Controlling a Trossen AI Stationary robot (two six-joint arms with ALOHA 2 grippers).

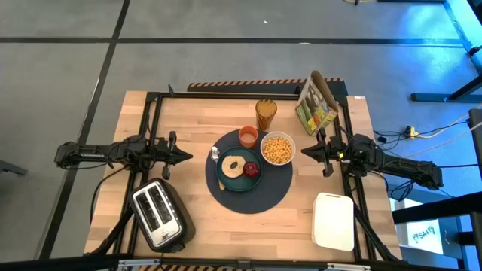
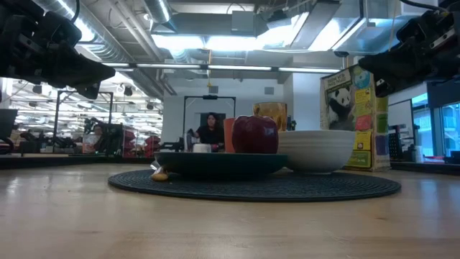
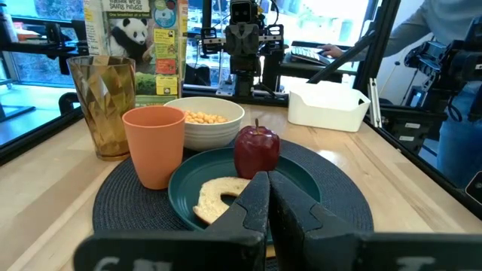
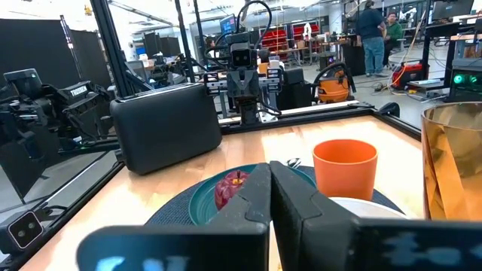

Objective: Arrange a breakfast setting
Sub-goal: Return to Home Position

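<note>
While both arms hung at the sides of the desk (image 1: pixel 188 113), the setting looked complete to me. The teal plate (image 1: pixel 226 181) sat on the dark-blue mat (image 1: pixel 263 197) carrying the bagel (image 1: pixel 233 165) and red fruit (image 1: pixel 251 168). The spoon (image 1: pixel 215 154) lay just beside the plate, the white bowl (image 1: pixel 263 148) and orange cup (image 1: pixel 248 136) stood at the mat's far side, and the amber glass (image 1: pixel 266 114) stood beyond them on bare wood. The left end effector (image 1: pixel 188 156) pointed at the spoon side, fingers pressed together, empty. The right end effector (image 1: pixel 303 150) was likewise closed on nothing, near the bowl. My worry was the retreat home. Any inward swing on the right could shove the bowl into the cup. That arm's wrist also passed just beside the cereal box (image 1: pixel 316 105), which I judged would topple easily toward the tall glass. On the left, a dip could flick the spoon off line
</note>
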